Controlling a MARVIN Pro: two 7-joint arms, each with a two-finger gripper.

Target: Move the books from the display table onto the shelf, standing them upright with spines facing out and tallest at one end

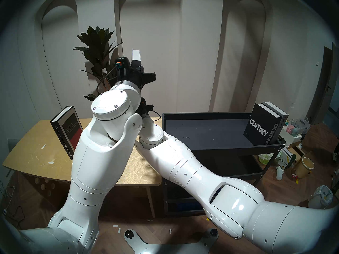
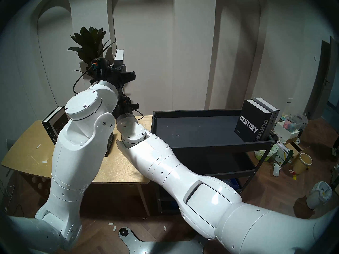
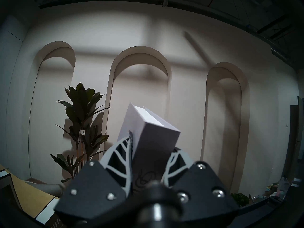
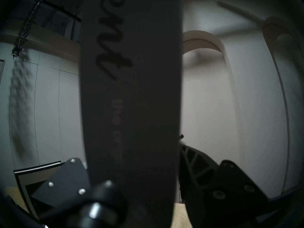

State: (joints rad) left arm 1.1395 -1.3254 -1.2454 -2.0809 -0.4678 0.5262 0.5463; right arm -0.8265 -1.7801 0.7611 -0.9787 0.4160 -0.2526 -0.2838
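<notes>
My left gripper [image 1: 138, 64] is raised above the display table [image 1: 36, 138] and shut on a grey book [image 1: 136, 55], held upright with its white page edge on top. In the left wrist view the white lattice fingers [image 3: 121, 157] clamp its sides. My right gripper [image 4: 131, 140] holds the same book lower down, and its spine [image 4: 131, 91] shows the script "ent" of Discontent. Crime and Punishment [image 1: 66, 129] leans on the table. Fashion [image 3: 49, 212] stands on it. Century [image 1: 258, 127] and ianra [image 1: 280, 118] stand at the right end of the shelf [image 1: 211, 130].
A tall potted plant [image 1: 97, 46] stands behind the table by the arched wall. Boxes, a bucket [image 1: 305, 167] and bags litter the floor right of the shelf. My two forearms cross over the table's right half.
</notes>
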